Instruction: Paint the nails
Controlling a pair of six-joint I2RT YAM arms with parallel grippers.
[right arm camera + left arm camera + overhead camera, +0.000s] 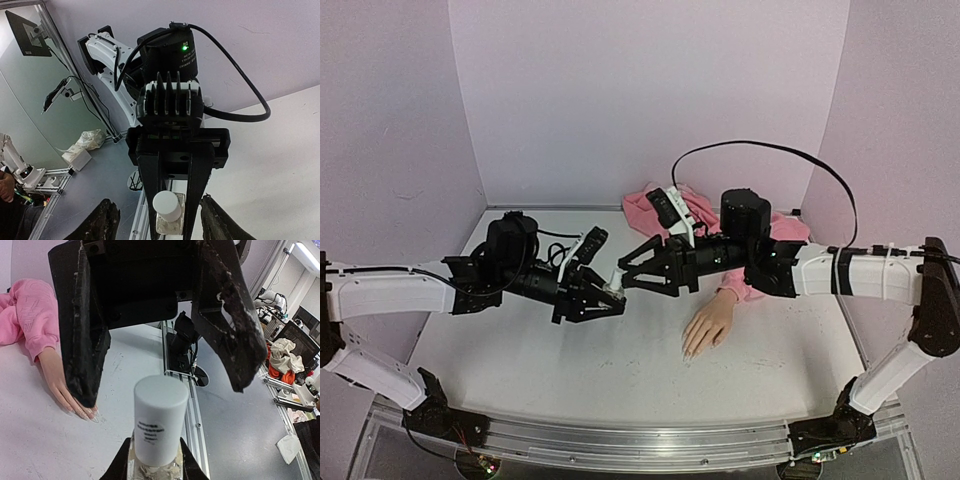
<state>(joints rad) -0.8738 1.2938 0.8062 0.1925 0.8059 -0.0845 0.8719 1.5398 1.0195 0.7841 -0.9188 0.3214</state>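
Note:
My left gripper [610, 292] is shut on a small clear bottle [156, 467] with a white cap [160, 415], held above the table with the cap towards the right arm. The right gripper [625, 273] is open. Its two black fingers [230, 325] stand wide on either side of the cap, just beyond its end and clear of it. In the right wrist view the cap [167, 206] sits between the left gripper's fingers, with my own jaws apart below. The beige mannequin hand [710, 322] lies palm down to the right, its nails [82, 412] pale and glossy.
The pink hoodie sleeve [655, 205] is bunched at the back of the white table [570, 370], behind the right arm. A black cable [770, 150] loops above that arm. Lilac walls close the back and sides.

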